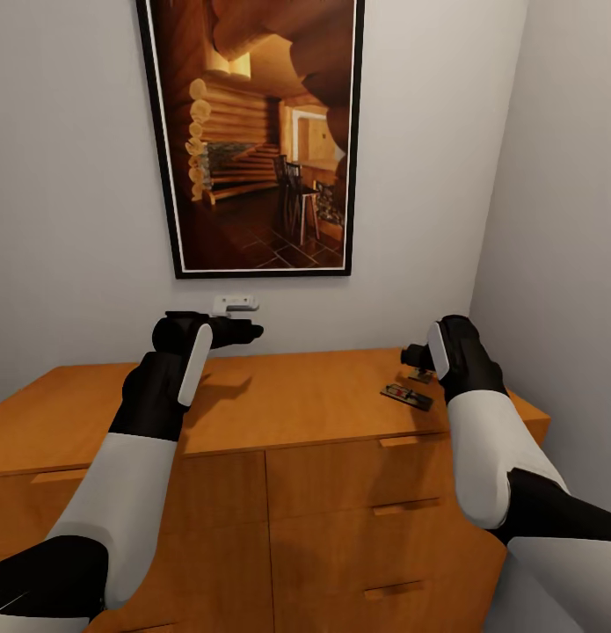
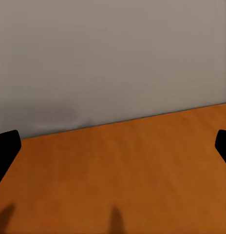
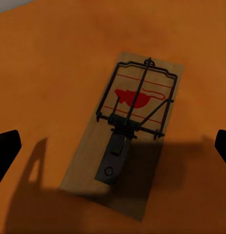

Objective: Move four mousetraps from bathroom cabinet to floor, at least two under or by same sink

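The cabinet is the biggest thing here, a low orange-brown chest set against the pale wall, with slim bar handles on its drawer fronts. Above the cabinet hangs a tall framed picture of a log-cabin interior, and just below the frame shows a small white part of the left gripper's wrist.

Both arms reach over the cabinet top. The left gripper hovers over the cabinet's rear middle; in the left wrist view its dark fingertips stand far apart at the two edges of the frame, with bare wood and wall between them, holding nothing. The right gripper hangs over the cabinet's right end. In the right wrist view its fingertips are likewise spread wide, clear of the wood below.

On the cabinet top near its right end, just beside the right gripper, lies a mousetrap, flat on the wood. Another small trap-like thing lies just behind it, partly hidden by the gripper. The right wrist view looks straight down on one mousetrap: a tan board, dark wire bar and spring, a red mark under the wire. It lies between the open fingers, untouched, in the gripper's shadow.
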Robot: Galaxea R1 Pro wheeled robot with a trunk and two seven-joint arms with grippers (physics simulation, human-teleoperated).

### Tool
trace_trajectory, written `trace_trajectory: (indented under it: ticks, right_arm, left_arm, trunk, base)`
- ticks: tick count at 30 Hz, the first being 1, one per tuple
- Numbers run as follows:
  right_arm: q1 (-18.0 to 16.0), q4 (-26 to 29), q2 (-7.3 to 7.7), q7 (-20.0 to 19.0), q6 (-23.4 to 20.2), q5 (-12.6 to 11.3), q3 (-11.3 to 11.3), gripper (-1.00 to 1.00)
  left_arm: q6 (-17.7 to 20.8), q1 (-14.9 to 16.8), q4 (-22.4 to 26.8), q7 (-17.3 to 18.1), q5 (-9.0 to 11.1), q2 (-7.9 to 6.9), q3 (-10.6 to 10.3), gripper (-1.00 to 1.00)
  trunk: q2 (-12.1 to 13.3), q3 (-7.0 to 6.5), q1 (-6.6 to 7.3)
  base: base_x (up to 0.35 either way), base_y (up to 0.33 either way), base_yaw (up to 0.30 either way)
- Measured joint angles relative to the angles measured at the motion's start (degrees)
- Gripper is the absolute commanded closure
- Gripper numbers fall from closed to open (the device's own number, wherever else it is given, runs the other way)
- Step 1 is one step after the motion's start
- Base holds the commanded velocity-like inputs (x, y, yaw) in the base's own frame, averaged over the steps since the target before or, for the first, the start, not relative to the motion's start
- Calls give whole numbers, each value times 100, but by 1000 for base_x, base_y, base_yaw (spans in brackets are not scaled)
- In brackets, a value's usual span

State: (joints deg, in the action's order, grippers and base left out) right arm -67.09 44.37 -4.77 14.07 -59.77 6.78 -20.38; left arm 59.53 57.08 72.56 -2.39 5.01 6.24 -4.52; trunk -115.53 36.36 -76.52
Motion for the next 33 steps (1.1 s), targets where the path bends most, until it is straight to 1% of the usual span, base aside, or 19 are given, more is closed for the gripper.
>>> trace_trajectory:
  ticks: [17,19,23,25,29,33]
  right_arm:
    - [0,-3,-7,-20,0,11,-11,-100]
    - [-65,-67,58,-32,-1,19,-74,-100]
    - [-194,-195,45,-29,0,16,-65,-100]
    - [-258,-190,-11,-24,0,19,-23,-100]
    - [-129,-182,-77,-15,0,37,22,-100]
    - [-11,-181,-108,-1,-1,58,43,-100]
  left_arm:
    - [0,0,0,0,0,0,-3,-100]
    - [-9,0,-2,1,4,14,-6,-100]
    - [-9,0,-8,3,9,13,-6,-100]
    - [-9,0,-16,5,15,12,-6,-100]
    - [-10,0,-41,3,34,10,-6,-100]
    - [-15,0,-64,1,50,9,-6,-100]
  trunk:
    - [0,0,0]
    - [0,0,0]
    - [0,0,0]
    - [0,0,0]
    - [0,0,0]
    - [0,0,0]
  base:
    - [0,0,0]
    - [0,0,0]
    - [0,0,0]
    - [0,0,0]
    - [0,0,0]
    - [0,0,0]
